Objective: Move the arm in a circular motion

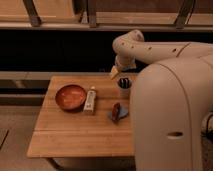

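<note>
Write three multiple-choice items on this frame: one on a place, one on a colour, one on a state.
1. Where is the pale-yellow gripper of the big cream-white arm?
A. Down at the floor
B. By the far edge of the light wooden table, close to the small pale cup
C. Under the table

2. What colour is the round bowl?
A. Blue
B. Green
C. Orange-red

3. How is the slim white tube placed?
A. Lying on the table beside the bowl
B. Standing upright
C. Held by the gripper

Answers:
1 B: the tip hangs at the far edge, just left of the cup.
2 C: the bowl shows orange-red inside and out.
3 A: the tube rests lengthwise on the wood, right of the bowl.
</note>
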Robot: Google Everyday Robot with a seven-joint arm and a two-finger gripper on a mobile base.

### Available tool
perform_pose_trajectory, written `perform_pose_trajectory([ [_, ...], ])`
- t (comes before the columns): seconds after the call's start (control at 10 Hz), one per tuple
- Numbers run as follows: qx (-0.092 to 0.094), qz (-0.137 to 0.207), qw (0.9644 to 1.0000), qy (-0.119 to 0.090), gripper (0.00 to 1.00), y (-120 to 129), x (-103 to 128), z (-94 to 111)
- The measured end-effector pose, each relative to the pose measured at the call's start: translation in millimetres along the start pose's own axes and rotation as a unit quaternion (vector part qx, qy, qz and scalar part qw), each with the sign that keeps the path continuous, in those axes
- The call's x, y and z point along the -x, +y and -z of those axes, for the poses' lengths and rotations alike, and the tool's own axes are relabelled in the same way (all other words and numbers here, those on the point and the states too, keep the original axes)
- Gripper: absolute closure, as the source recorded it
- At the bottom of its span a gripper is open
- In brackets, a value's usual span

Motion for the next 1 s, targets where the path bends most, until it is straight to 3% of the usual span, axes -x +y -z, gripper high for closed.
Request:
perform_pose_trajectory([
  [0.1,0.008,0.030,0.9995,0.000,0.20,1,21,1],
  [0.2,0.040,0.103,0.9939,-0.003,0.20,30,62,-3],
  [0.3,0.062,0.143,0.9878,-0.004,0.20,53,81,-7],
  [0.4,0.090,0.188,0.9781,-0.003,0.20,82,96,-11],
  [0.5,0.120,0.233,0.9650,-0.001,0.20,116,107,-16],
  [0.7,0.176,0.308,0.9350,0.013,0.20,179,110,-28],
  [0.9,0.224,0.368,0.9015,0.044,0.20,239,89,-40],
  [1.0,0.237,0.386,0.8896,0.062,0.20,258,73,-45],
])
